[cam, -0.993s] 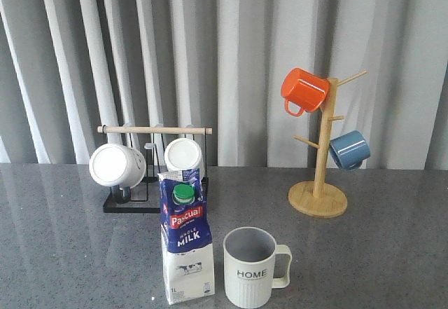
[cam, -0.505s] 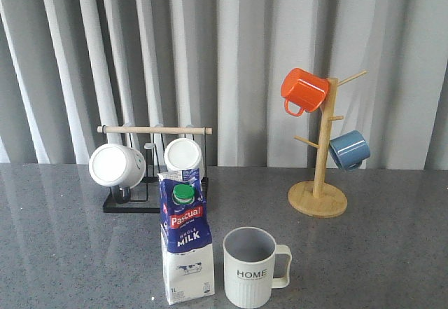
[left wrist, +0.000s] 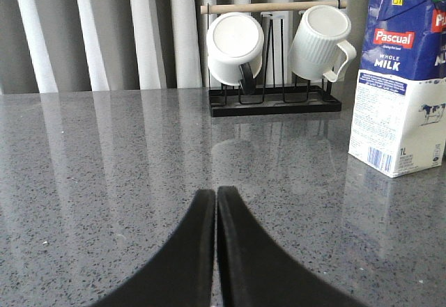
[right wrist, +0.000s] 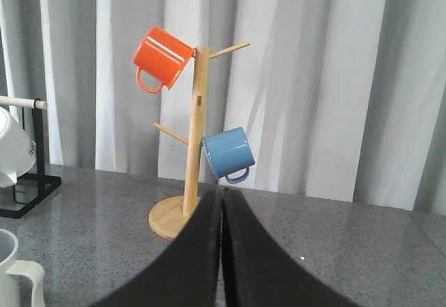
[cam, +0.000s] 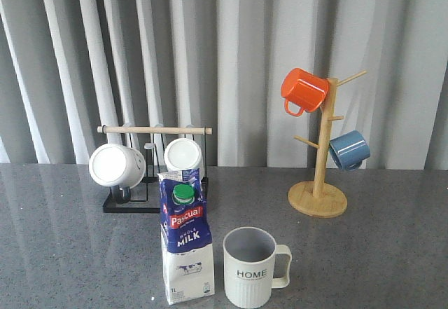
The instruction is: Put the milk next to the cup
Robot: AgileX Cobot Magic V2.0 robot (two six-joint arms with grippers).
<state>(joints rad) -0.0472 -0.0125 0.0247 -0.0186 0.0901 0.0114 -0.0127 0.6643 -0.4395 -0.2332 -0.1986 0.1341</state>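
The milk [cam: 186, 242], a white and blue carton with a red "Pascual" band and a green cap, stands upright on the grey table near the front edge. The cup [cam: 251, 267], cream-white, ribbed and lettered "HOME", stands just to its right, handle pointing right. They are close but apart. The milk also shows in the left wrist view [left wrist: 401, 77]. The cup's rim and handle show in the right wrist view [right wrist: 17, 279]. My left gripper [left wrist: 215, 194] is shut and empty over bare table. My right gripper [right wrist: 221, 194] is shut and empty. Neither gripper shows in the front view.
A black wire rack [cam: 150, 200] with a wooden bar holds two white mugs [cam: 117, 165] behind the milk. A wooden mug tree [cam: 319, 183] at the back right carries an orange mug [cam: 303, 90] and a blue mug [cam: 348, 149]. Grey curtains hang behind the table.
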